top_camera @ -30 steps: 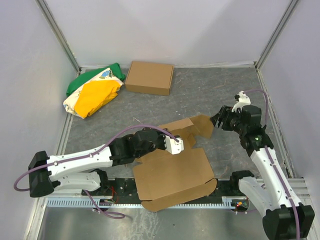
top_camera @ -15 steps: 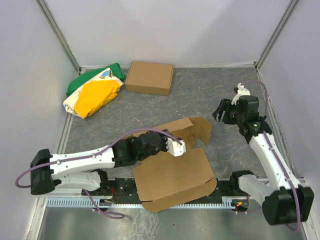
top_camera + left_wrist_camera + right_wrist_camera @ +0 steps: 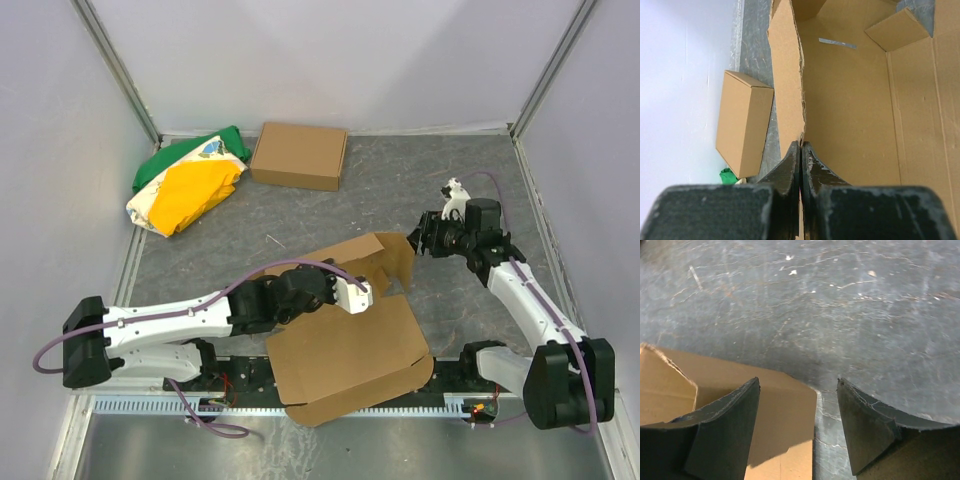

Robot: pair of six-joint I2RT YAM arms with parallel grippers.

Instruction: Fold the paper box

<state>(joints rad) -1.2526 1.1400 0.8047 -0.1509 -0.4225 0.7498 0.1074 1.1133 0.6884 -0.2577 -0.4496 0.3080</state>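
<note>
The paper box (image 3: 345, 360) lies half unfolded at the near middle of the table, its big panel flat and one long wall (image 3: 345, 252) raised. My left gripper (image 3: 362, 296) is shut on the top edge of that wall; in the left wrist view its fingertips (image 3: 801, 145) pinch the thin cardboard edge (image 3: 787, 90). My right gripper (image 3: 425, 240) stands open just right of the box's end flap (image 3: 400, 262). In the right wrist view the flap's corner (image 3: 785, 405) lies between and below the spread jaws of the right gripper (image 3: 798, 385), which touch nothing.
A ready-made brown cardboard box (image 3: 299, 155) sits at the back, also seen in the left wrist view (image 3: 742, 125). A green, yellow and white bag (image 3: 190, 180) lies at the back left. Grey walls and metal rails close in the table.
My right gripper has swung left and towards the box's end flap, still open. The left gripper has barely moved, keeping its hold on the wall.
</note>
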